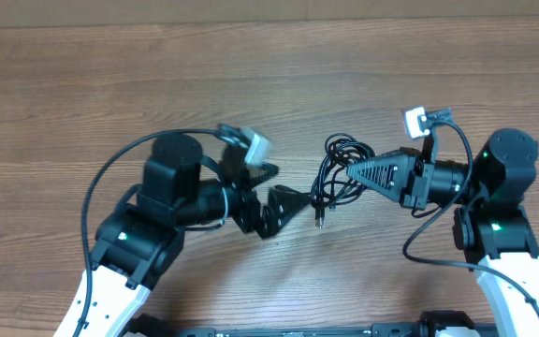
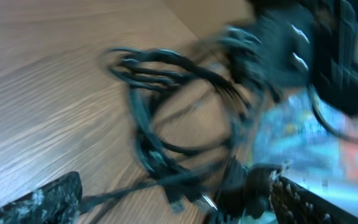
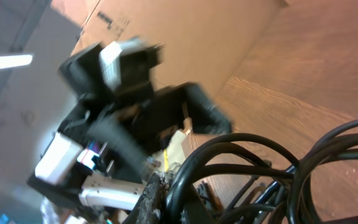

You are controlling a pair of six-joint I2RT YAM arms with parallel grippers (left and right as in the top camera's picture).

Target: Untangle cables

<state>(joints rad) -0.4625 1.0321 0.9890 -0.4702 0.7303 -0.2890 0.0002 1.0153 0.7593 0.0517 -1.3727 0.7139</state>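
At table centre, between the arms: cables in a looped bundle held above the wood. Right gripper pinches the bundle's right side. Left gripper is spread wide, just left of the loops; contact unclear.

A wood-grain table fills the overhead view, its grain running left to right. Beyond its far edge stands a brown cardboard panel bearing a small printed label. At the left of the right wrist view glows a bright strip, perhaps a ceiling light.

Black cables held above brown wood-grain table
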